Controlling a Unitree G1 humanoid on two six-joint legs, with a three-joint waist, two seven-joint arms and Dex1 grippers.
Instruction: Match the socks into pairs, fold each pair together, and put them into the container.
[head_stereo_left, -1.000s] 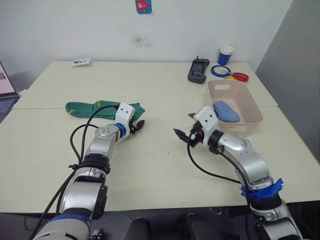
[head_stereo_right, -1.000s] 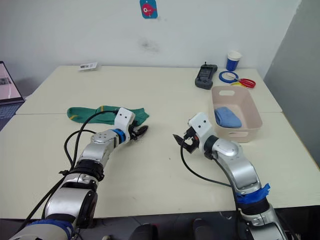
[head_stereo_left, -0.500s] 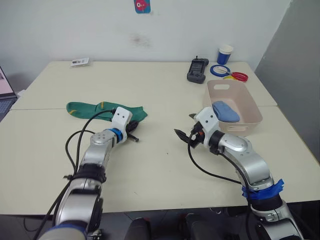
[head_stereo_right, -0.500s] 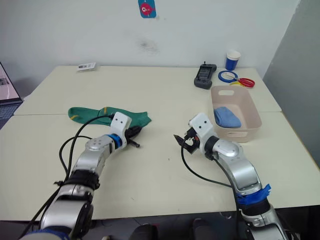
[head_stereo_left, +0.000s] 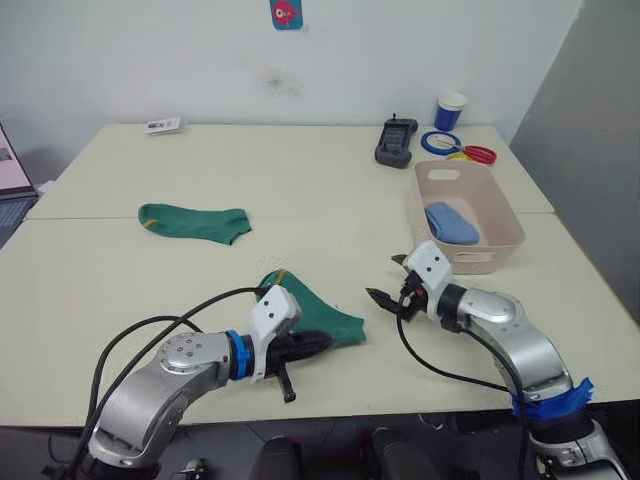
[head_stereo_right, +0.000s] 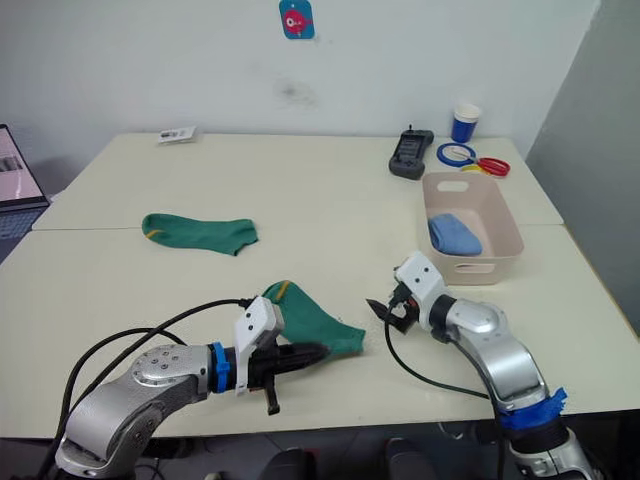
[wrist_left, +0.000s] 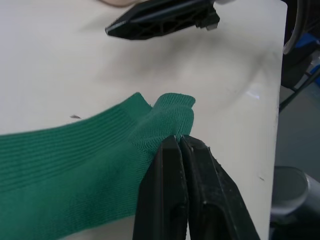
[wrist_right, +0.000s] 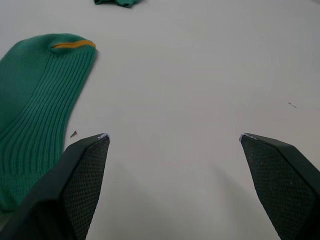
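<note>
Nearest, left gripper (head_stereo_left: 322, 343) pinching one green sock (head_stereo_left: 318, 314), now dragged off its partner toward the front edge. Right gripper (head_stereo_left: 391, 281) spread wide, just beside. Second green sock (head_stereo_left: 195, 221) farther back; container (head_stereo_left: 500, 214) with blue pair (head_stereo_left: 452, 222) beyond.

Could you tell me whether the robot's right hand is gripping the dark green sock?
No, the right hand is open over bare table, with the dark green ribbed sock lying beside it.
</note>
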